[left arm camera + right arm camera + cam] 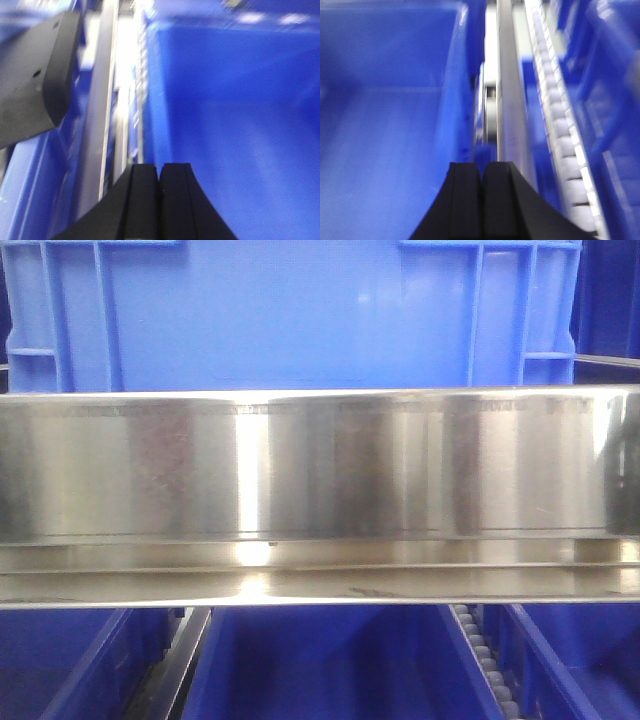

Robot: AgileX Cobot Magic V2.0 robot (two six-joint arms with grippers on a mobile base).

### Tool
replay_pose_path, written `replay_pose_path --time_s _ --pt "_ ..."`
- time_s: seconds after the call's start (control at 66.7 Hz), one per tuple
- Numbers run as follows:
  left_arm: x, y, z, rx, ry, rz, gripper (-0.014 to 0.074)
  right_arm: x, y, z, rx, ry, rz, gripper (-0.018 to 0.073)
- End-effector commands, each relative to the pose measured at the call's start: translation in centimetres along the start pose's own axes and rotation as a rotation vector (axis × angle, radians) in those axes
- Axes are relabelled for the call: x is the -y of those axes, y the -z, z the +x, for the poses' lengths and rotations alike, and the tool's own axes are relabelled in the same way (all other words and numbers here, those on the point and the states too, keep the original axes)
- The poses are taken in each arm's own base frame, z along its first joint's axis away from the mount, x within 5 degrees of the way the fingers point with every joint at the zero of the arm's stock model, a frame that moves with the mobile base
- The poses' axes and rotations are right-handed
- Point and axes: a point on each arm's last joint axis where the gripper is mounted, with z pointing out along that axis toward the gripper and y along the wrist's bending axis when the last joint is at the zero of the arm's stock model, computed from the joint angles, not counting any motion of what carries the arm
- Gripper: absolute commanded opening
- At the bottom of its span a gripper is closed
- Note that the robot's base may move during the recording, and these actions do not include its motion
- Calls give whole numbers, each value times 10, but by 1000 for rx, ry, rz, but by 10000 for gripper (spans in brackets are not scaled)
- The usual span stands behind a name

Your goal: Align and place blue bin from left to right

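Your front camera sits level and very close to a steel rail (320,470), facing the bin (290,320) wall behind it. Each wrist camera looks forward past its own hand, the left hand (160,200) and the right hand (482,200), into open blue containers (240,140), and both are blurred. The front and right wrist views share a roller track (560,130).

A steel rail (320,490) hides the base of the blue bin (290,320); the view's edge crops its top. Both wrist views are blurred, smearing the roller track (560,125).
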Motion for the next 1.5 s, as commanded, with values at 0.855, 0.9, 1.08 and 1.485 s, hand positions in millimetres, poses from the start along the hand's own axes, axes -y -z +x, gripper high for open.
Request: replay_pose_path --time_s 0.855,0.9,1.08,1.485 --pt "30 -5 5 -74 -60 -15 -111 -15 -23 -9 -124 35 3 -139" --pt "30 -5 5 -74 -60 -15 -111 -15 -23 -9 -124 35 3 -139" --pt "30 -5 5 -74 -60 -15 -111 -15 -23 -10 -111 37 3 88" --pt "30 -5 5 -75 -59 -13 -111 -17 -46 -7 -132 46 25 253"
